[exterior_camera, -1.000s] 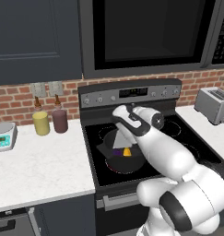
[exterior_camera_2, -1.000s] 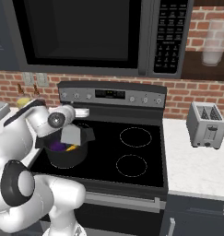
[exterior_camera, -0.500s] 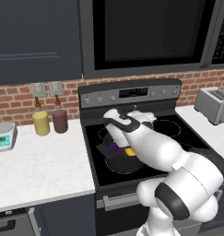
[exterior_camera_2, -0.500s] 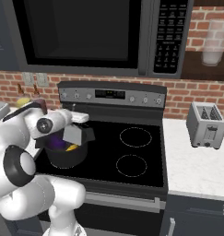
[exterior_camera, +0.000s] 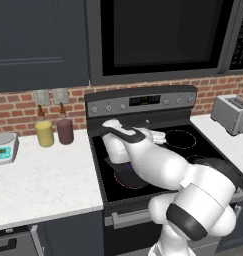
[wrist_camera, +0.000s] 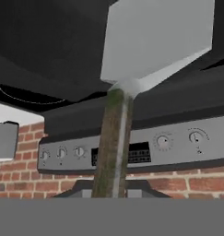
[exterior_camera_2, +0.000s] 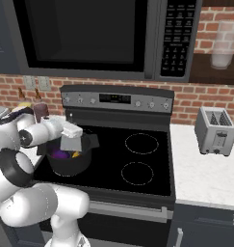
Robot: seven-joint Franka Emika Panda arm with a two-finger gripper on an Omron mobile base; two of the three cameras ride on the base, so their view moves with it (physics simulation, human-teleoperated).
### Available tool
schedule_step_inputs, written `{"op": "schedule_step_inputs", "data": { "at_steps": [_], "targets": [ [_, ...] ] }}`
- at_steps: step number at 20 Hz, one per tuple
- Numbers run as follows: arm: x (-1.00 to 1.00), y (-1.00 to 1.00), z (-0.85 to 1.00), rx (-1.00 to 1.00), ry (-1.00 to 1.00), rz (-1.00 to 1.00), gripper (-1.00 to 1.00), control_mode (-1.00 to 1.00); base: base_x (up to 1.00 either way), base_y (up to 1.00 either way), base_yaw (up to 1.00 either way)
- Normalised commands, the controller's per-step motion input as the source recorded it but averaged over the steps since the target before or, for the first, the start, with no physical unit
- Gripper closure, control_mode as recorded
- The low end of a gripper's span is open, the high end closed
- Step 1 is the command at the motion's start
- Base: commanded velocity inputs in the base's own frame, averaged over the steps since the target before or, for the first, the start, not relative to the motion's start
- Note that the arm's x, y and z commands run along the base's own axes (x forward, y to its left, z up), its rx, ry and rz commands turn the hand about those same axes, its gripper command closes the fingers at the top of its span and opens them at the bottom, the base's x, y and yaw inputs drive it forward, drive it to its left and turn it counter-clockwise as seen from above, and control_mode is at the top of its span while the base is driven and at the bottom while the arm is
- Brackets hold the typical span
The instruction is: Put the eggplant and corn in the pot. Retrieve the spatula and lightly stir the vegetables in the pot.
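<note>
both vegetables, eggplant (exterior_camera_2: 59, 154) and corn (exterior_camera_2: 75, 155), sit in the pot (exterior_camera_2: 70, 161) on the stove's front-left burner; gripper (exterior_camera_2: 66, 129) pinches spatula (exterior_camera_2: 71, 141) over it, stirring underway, next calls for gentle sweeps.

Black glass stovetop (exterior_camera_2: 152, 164) sits mid-frame with the round dark-grey pot (exterior_camera_2: 70, 163) on its left front burner. White counter (exterior_camera: 38, 175) at left holds a yellow jar (exterior_camera: 44, 133), maroon jar (exterior_camera: 65, 131) and scale (exterior_camera: 3, 148); a silver toaster (exterior_camera_2: 215, 130) sits right.

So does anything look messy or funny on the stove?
Nothing is spilled. The eggplant and corn sit inside the pot, and the gripper holds the spatula blade over them.
</note>
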Motion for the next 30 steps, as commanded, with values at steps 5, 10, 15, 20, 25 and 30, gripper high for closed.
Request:
{"op": "schedule_step_inputs", "data": {
  "at_steps": [5,10,15,20,25,30],
  "targets": [
    [-0.24,0.11,0.91,0.04,0.0,-0.27,1.0,-1.0,0.0,0.0,0.0],
    [-0.01,0.0,0.93,0.01,0.08,-0.27,1.0,-1.0,0.0,0.0,0.0],
    [0.0,0.12,0.26,0.0,0.19,-0.26,1.0,-1.0,0.0,0.0,0.0],
    [-0.05,0.43,-0.13,0.0,0.09,-0.17,1.0,-1.0,0.0,0.0,0.0],
    [-0.02,0.54,-0.22,0.0,0.02,-0.1,1.0,-1.0,0.0,0.0,0.0],
    [0.0,0.56,-0.28,0.0,0.03,-0.08,1.0,-1.0,0.0,0.0,0.0]
  ]
}}
